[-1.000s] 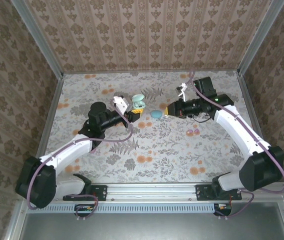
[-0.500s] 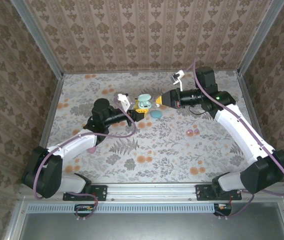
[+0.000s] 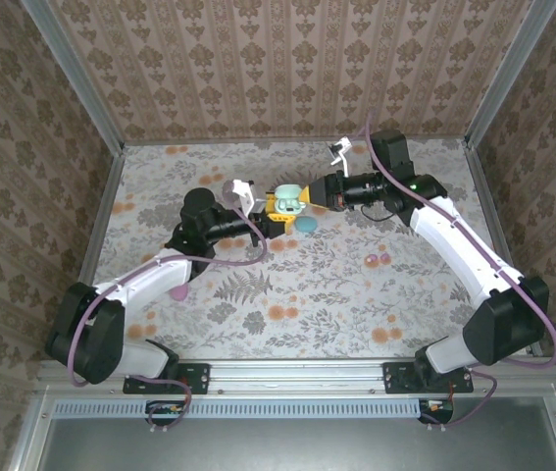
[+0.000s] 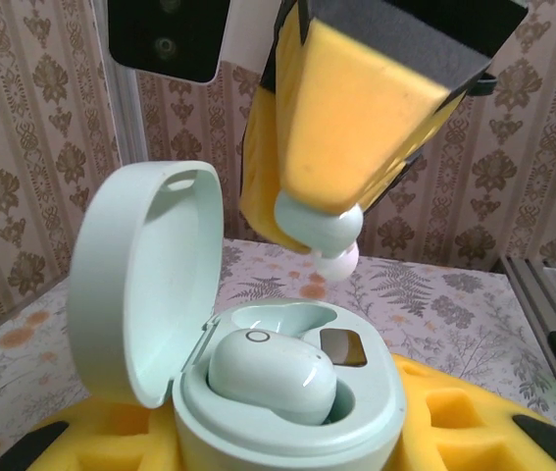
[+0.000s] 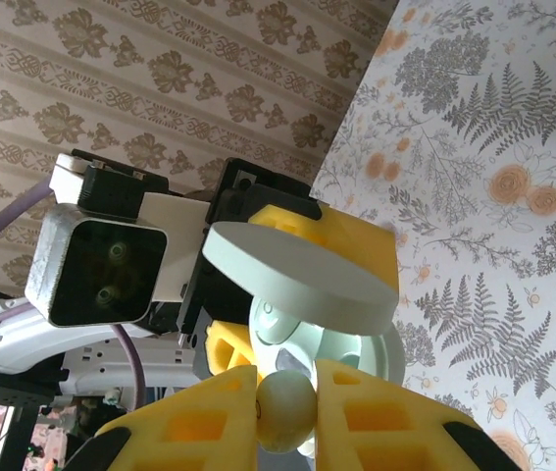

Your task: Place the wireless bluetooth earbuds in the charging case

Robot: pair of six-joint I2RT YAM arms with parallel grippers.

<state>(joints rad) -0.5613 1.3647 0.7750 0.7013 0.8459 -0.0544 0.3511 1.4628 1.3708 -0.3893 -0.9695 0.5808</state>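
Note:
My left gripper (image 3: 276, 218) (image 4: 278, 442) is shut on the mint charging case (image 3: 283, 202) (image 4: 287, 402), held up with its lid (image 4: 145, 285) swung open. One mint earbud (image 4: 271, 373) sits in the case's near socket; the far socket (image 4: 292, 319) is bare. Just above that socket, my right gripper (image 3: 299, 198) (image 5: 285, 412) is shut on a second mint earbud (image 5: 285, 410) (image 4: 322, 234) between its yellow pads (image 5: 199, 417), the bud's pale tip (image 4: 336, 263) pointing down at the case (image 5: 331, 343). Two small pink earbuds (image 3: 377, 259) lie on the table to the right.
A pale blue oval object (image 3: 307, 224) lies on the floral table just below the two grippers. A pink object (image 3: 177, 291) rests beside the left forearm. Patterned walls close in the back and both sides of the table (image 3: 336, 304).
My right gripper has carried its earbud leftwards, from beside the blue oval object to directly over the open case. My left gripper has shifted the case slightly right to meet it.

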